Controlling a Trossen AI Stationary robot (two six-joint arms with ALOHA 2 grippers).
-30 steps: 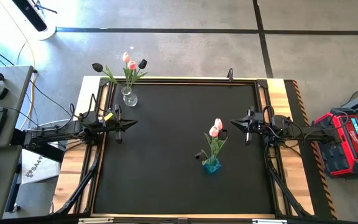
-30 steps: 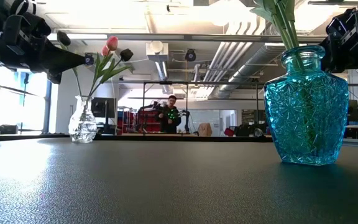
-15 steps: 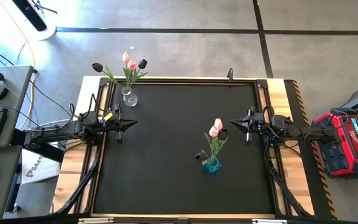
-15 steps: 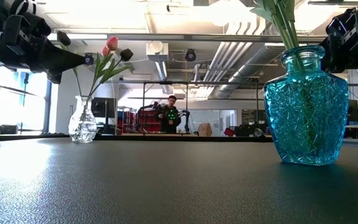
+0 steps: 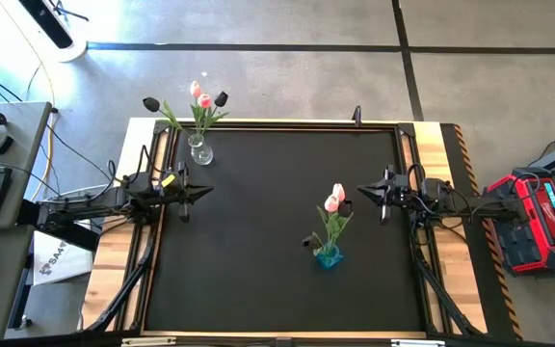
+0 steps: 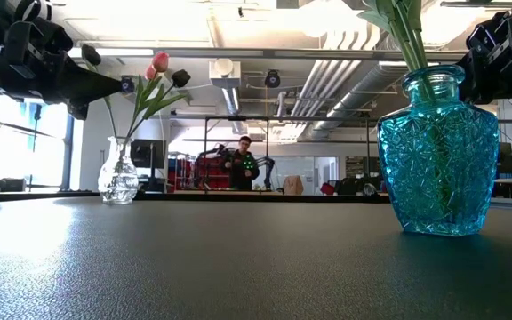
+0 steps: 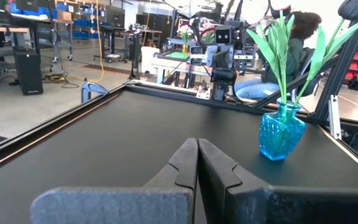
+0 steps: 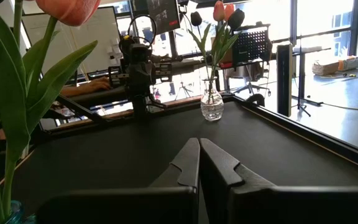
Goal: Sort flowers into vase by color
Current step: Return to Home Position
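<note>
Nothing on the black table [image 5: 277, 289] has moved; I see left gripper [image 5: 204, 191] and right gripper [image 5: 364, 191] closed, empty, parked at opposite edges, pink and dark artificial tulips [image 5: 203, 101] standing in clear glass vase [image 5: 198, 151] and blue cut-glass vase [image 5: 328, 256], so sorting looks unfinished.

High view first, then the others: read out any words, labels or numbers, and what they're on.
"SAF", partly readable, on the white bag left of the table.
White mark on the red case: too small to read.
The yellow tag: too small to read.
Nothing else is legible.
</note>
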